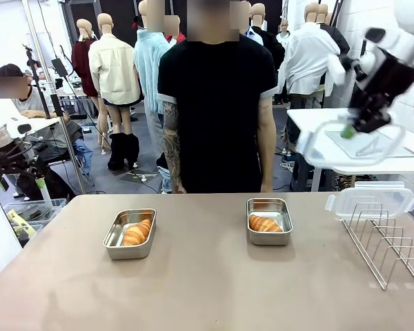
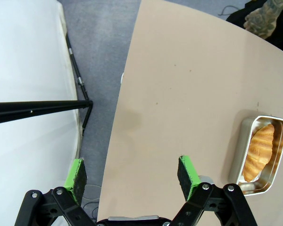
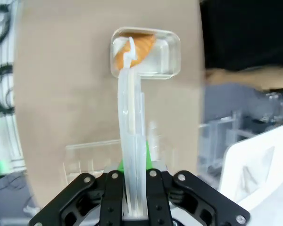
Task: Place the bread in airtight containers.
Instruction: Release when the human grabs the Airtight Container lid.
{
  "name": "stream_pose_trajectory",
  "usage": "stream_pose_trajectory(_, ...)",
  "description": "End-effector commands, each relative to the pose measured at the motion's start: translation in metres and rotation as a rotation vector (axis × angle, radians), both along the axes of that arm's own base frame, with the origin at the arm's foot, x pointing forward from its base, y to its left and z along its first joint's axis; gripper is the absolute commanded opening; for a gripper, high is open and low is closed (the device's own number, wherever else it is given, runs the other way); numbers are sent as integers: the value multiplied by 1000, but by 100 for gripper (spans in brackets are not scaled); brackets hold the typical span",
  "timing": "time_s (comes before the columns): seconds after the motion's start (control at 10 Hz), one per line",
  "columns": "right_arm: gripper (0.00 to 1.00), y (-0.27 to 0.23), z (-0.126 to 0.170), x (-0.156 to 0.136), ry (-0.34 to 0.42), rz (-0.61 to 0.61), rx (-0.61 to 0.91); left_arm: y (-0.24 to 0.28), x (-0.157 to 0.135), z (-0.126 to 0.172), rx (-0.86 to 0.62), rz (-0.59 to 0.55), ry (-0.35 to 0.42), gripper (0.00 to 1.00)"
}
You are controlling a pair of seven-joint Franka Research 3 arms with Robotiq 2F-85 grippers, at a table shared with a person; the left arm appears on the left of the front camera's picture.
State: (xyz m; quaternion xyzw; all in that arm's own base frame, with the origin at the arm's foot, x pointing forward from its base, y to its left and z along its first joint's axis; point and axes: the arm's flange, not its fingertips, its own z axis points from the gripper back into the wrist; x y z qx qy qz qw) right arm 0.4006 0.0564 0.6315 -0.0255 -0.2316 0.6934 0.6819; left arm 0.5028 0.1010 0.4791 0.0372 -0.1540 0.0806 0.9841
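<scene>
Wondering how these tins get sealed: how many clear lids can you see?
2: the held lid, aloft in the right tool; the spare lid, at the wire rack's far end.

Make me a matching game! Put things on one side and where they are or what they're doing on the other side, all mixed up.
Things:
1. left croissant
2. clear lid in the air
3. other clear lid
4. left pincer

Places and states:
A. at the far end of the wire rack
B. open, holding nothing
C. lying in a steel tin
D. gripped by the right pincer

Pairs: 1-C, 2-D, 3-A, 4-B
</scene>
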Motion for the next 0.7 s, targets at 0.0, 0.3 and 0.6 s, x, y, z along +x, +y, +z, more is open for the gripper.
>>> stream_pose_trajectory(0.0, 0, 30, -1, 37, -163, 47, -2, 0, -2, 0, 8, 5, 0, 100)
stream_pose_trajectory(0.3, 0, 85, 8, 100, -207, 60, -51, 0, -2, 0, 8, 5, 0, 100)
stream_pose_trajectory(0.6, 0, 100, 4, 130, -184, -1, -4, 0, -2, 0, 8, 5, 0, 100)
